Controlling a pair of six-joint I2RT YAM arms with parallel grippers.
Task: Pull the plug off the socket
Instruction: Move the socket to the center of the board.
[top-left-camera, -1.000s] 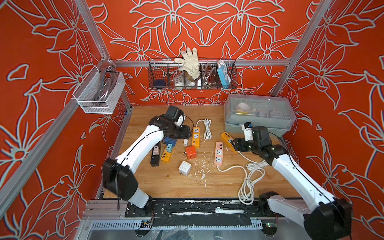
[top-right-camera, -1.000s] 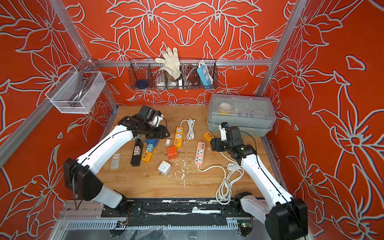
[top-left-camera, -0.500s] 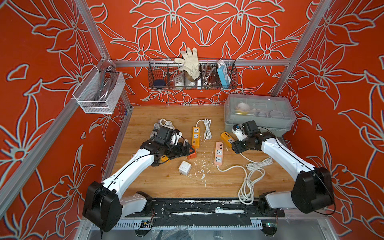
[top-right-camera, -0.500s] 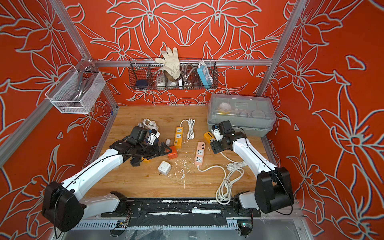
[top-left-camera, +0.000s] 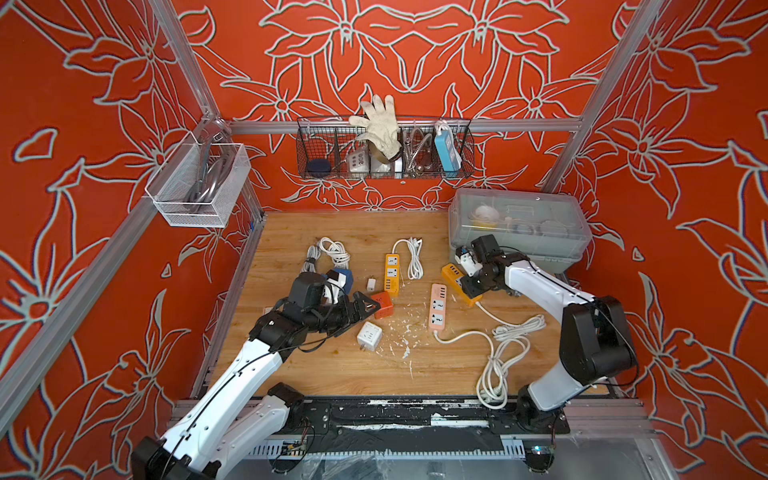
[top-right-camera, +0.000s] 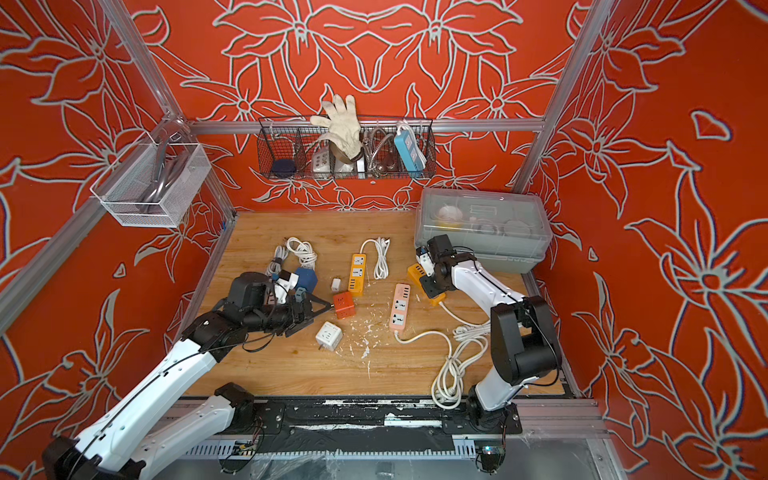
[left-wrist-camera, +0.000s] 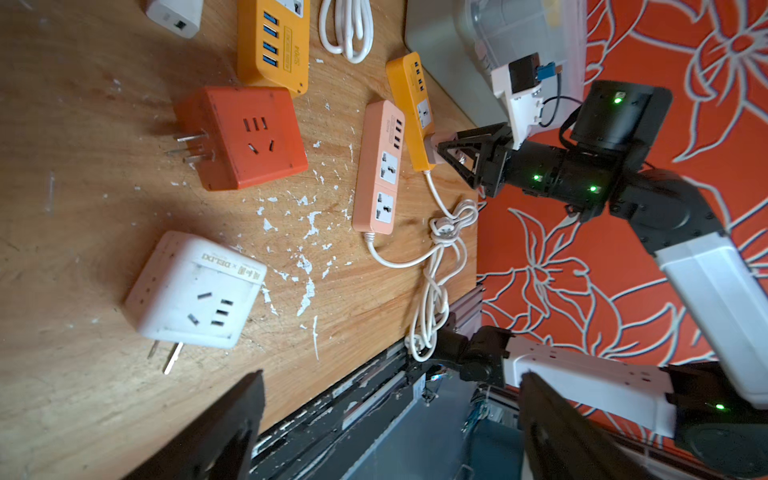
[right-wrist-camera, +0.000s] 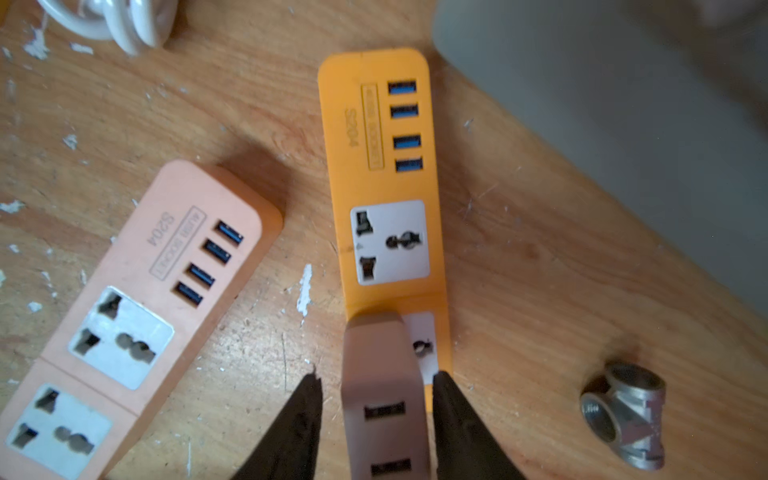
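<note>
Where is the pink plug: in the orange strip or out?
In: the pink plug sits flush on the orange strip, no prongs showing; the right hand flanks it.

Orange-red floral walls (top-left-camera: 415, 41) enclose a scratched wooden tabletop (top-left-camera: 332, 365) framed by aluminium posts (top-left-camera: 183, 62).

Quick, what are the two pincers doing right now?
Left pincer: open, empty.
Right pincer: astride the plug; grip cannot be told.

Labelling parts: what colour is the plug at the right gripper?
Pale pink plug, clearest in the right wrist view.
</note>
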